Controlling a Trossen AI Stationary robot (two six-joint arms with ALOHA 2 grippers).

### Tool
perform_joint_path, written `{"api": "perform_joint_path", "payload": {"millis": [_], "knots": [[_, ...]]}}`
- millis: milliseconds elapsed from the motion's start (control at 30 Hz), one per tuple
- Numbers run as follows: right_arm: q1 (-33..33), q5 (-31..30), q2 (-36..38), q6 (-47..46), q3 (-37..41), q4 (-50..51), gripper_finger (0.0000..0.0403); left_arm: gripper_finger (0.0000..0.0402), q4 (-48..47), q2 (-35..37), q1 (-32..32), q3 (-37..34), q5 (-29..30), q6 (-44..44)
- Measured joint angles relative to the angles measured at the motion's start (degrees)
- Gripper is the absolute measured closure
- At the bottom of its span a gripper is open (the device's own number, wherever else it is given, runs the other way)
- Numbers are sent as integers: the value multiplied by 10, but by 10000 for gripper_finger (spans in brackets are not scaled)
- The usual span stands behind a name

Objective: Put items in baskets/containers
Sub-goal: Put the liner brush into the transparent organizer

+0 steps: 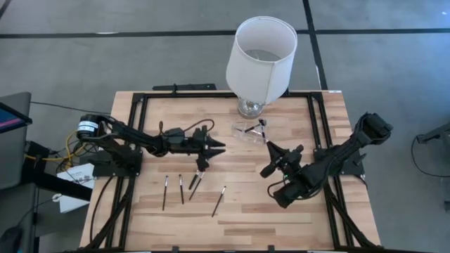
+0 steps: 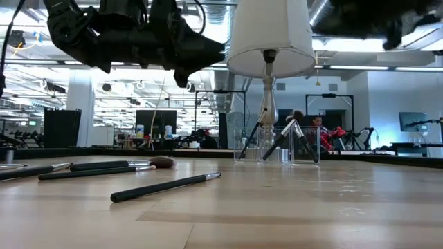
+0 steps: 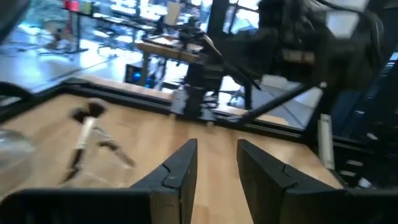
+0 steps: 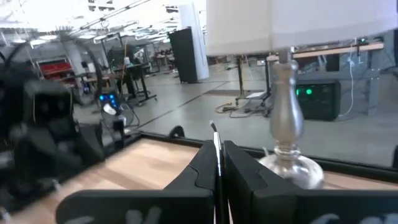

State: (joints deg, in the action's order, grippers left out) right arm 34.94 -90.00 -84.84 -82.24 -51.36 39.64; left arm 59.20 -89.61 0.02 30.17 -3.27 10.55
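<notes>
Pale wooden tabletop carried 5 slim dark makeup brushes near its front-left. Left gripper hovered above them, fingers parted, empty. Right gripper pinched a thin brush near the clear plastic tray beside the white-shaded lamp.

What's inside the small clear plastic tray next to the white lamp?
The small clear plastic tray holds at least two slim dark makeup brushes leaning crossed against its walls. The tray's floor cannot be made out, so anything lying flat there is hidden.
</notes>
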Motion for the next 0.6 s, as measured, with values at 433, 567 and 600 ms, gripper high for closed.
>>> {"api": "perform_joint_path", "payload": {"millis": [433,567,600], "knots": [[-76,167,-9,502,-70,-391,398,291,88,-172,-58,128,0,35],[-119,322,-19,663,-70,-523,398,291,93,-182,-62,150,0,34],[-127,333,-19,695,-69,-546,398,291,95,-181,-64,150,0,33]]}}
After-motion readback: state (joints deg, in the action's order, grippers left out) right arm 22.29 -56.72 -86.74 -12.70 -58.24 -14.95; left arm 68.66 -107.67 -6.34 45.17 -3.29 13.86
